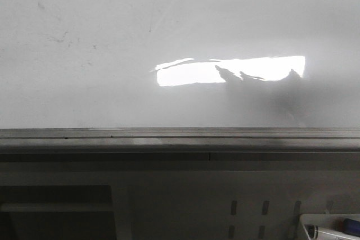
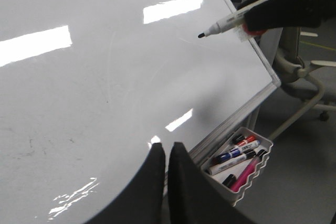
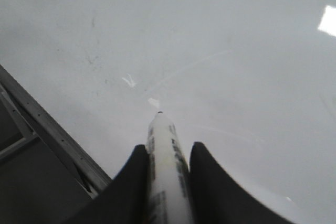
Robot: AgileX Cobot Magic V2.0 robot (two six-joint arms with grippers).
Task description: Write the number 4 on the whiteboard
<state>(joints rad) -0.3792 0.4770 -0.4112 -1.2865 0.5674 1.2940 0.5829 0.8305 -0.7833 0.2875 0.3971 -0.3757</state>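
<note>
two black pincers show in the wrist views, both close to the whiteboard (image 1: 112, 37), a large glossy white board with faint grey scuffs and a bright rectangular light reflection (image 1: 230, 70). the right pincer (image 3: 168, 156) is clenched around a white marker (image 3: 165, 171); the marker's barrel sits between the two fingers and its black tip pointing at the board just ahead of the fingertips. in the left wrist view the same marker (image 2: 231, 22) sticks out from the right pincer, its tip near the board's surface, though whether it touches cannot be told. the left pincer (image 2: 167, 153) has its two fingers pressed almost together with nothing between them, hanging in front of the board's lower edge.

no drawn figure 4 shows on the board in any view; only smudges and reflections.

just beside the left pincer, past the board's grey metal rail (image 1: 180, 137), hangs a white tray with a wavy rim (image 2: 260, 169). inside it lie several markers side by side: one with a red cap (image 2: 244, 140), one blue (image 2: 231, 157), one with black ends (image 2: 236, 163) and one pink (image 2: 244, 177). the front view shows a corner of this tray (image 1: 306, 220) at the lower edge.
</note>
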